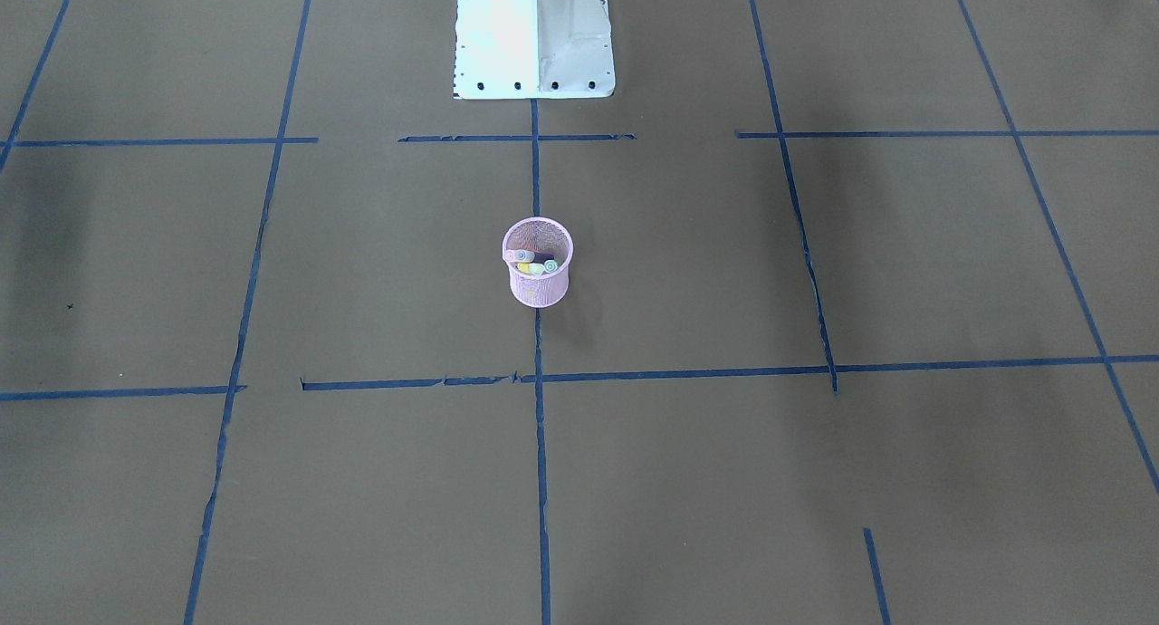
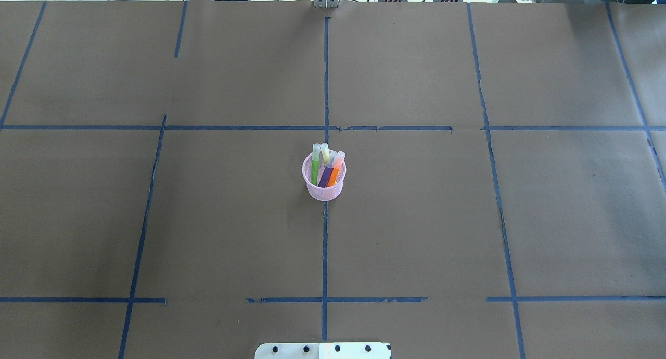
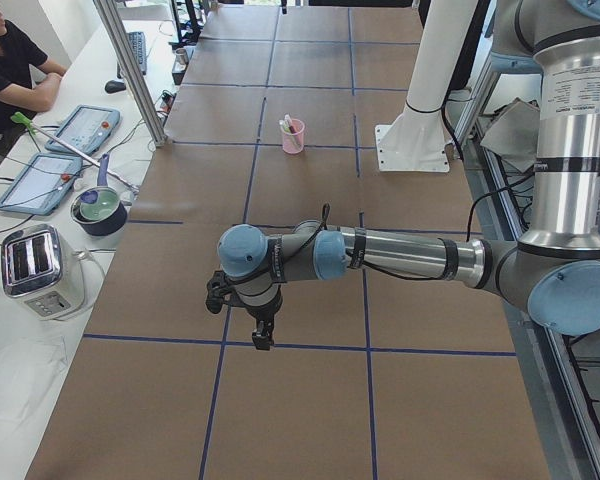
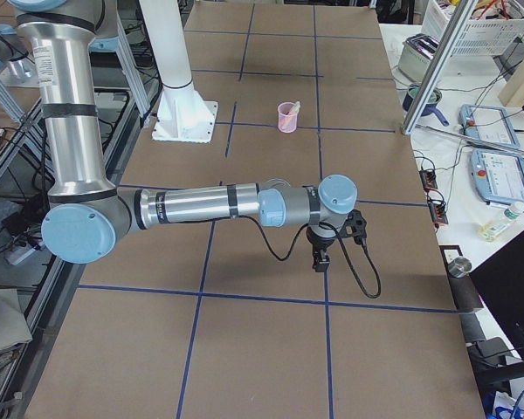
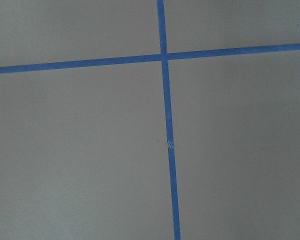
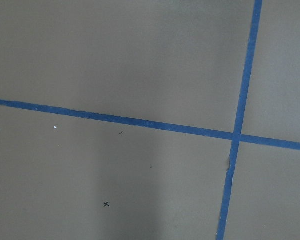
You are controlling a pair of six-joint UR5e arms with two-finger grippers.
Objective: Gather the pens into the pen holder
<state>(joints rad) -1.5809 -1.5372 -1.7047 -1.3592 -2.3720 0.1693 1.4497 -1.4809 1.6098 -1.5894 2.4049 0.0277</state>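
The pink mesh pen holder (image 2: 323,192) stands upright at the table's middle, on the blue centre tape line. Inside it lean a green pen (image 2: 315,171), a purple pen (image 2: 326,177), an orange pen (image 2: 335,174) and a yellow pen (image 2: 325,153), pale ends up. The front view looks into the same pen holder (image 1: 538,288). My left gripper (image 3: 263,335) hangs low over the table far from the cup, seen only in the left side view. My right gripper (image 4: 320,260) hangs likewise at the other end. I cannot tell if either is open or shut.
The white robot base (image 1: 534,36) stands behind the cup. Blue tape lines (image 5: 165,100) cross the brown table cover. A toaster (image 3: 35,265), a pot (image 3: 98,207) and tablets (image 3: 82,128) lie on a side bench where a person (image 3: 10,70) sits.
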